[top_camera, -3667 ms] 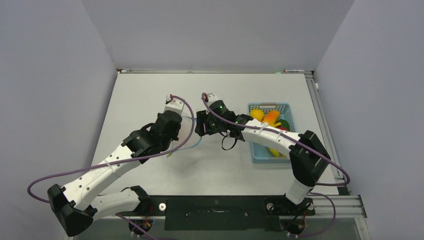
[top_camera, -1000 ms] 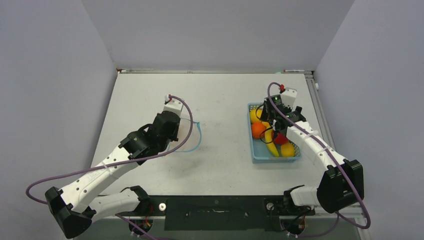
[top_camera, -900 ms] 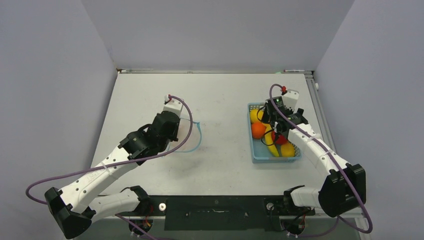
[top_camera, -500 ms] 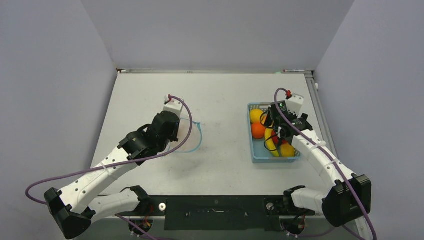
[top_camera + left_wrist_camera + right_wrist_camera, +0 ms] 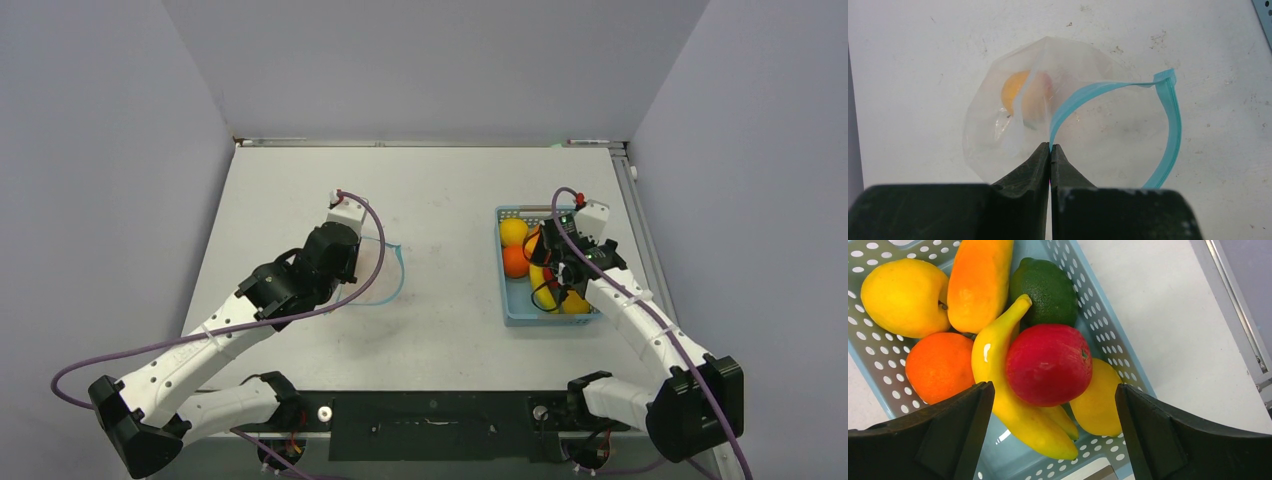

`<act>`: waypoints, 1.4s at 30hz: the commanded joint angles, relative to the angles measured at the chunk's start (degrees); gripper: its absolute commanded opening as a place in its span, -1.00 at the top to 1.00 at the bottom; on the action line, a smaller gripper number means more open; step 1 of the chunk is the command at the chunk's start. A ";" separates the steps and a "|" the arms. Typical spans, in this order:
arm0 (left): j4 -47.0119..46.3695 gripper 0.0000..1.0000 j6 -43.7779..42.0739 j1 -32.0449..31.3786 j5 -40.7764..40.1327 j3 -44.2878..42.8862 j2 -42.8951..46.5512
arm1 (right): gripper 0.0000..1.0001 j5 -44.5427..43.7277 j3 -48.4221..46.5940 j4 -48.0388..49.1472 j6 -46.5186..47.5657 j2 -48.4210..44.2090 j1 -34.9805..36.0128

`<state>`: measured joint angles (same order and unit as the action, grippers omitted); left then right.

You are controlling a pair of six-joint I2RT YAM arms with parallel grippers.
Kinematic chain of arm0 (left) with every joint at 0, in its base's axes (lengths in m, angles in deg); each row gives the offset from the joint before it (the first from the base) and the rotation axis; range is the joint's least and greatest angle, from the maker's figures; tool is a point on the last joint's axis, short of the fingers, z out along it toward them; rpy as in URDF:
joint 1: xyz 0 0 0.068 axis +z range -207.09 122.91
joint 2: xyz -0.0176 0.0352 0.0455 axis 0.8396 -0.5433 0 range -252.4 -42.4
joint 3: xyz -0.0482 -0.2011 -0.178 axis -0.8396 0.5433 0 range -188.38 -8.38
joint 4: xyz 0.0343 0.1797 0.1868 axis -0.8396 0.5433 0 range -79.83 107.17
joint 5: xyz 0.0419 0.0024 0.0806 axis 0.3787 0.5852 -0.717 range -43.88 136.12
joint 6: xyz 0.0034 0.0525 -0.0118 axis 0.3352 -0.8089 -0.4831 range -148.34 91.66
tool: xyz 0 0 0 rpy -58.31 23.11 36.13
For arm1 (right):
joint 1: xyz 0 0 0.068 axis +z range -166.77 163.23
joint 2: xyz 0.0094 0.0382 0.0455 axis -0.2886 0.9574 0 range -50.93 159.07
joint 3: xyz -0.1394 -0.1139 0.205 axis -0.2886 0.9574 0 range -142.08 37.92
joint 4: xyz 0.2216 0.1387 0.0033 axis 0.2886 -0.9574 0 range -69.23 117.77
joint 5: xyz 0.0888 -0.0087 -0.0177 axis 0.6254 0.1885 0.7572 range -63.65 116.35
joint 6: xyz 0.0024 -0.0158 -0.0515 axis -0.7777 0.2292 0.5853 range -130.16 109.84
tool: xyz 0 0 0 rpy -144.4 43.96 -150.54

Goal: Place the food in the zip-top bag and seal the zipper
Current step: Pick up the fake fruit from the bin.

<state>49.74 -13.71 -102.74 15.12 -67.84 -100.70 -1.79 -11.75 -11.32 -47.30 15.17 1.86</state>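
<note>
two claws: left claw (image 5: 1050, 148) clamps the zipper (image 5: 1108, 88) of the floppy zip-top bag (image 5: 990, 117); right claw (image 5: 1050, 387) gapes over slick-looking red fruit (image 5: 1048, 362), best gripped midway.

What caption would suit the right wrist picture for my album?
Open right gripper hovers over a light blue basket of plastic fruit, red one and banana centred.

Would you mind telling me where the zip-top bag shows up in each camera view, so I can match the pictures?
Top external: left of centre, zip-top bag beside the left arm's wrist.
Left wrist: centre, mouth open, left pincer shut on its zipper.
Right wrist: not in it.
Shared landmark: the blue zipper loop, in the top and left wrist views.
</note>
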 commanded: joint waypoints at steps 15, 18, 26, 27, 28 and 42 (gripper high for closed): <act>-3.03 1.00 0.22 0.30 -0.12 -0.15 -0.40 | -0.97 3.99 5.27 8.11 0.41 1.39 -3.52; -3.08 1.00 0.22 0.31 -0.20 -0.14 -0.70 | -0.95 4.95 5.99 9.53 0.50 1.90 -4.24; -2.97 1.00 0.22 0.35 -0.53 -0.21 -1.17 | -0.85 6.17 7.76 12.52 1.11 2.51 -6.46; -2.93 1.00 0.22 0.37 -0.61 -0.17 -1.17 | -0.83 6.42 7.95 12.85 1.12 2.54 -6.72; -2.92 1.00 0.22 0.33 -0.56 -0.13 -1.20 | -0.80 6.58 8.07 13.10 1.23 2.61 -6.83; -2.83 1.00 0.22 0.27 -0.77 -0.23 -1.15 | -0.01 7.67 8.09 13.45 1.85 0.11 -7.52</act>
<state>49.72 -13.73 -102.74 15.03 -67.75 -101.90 6.45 -3.55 1.29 -46.45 17.45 -5.18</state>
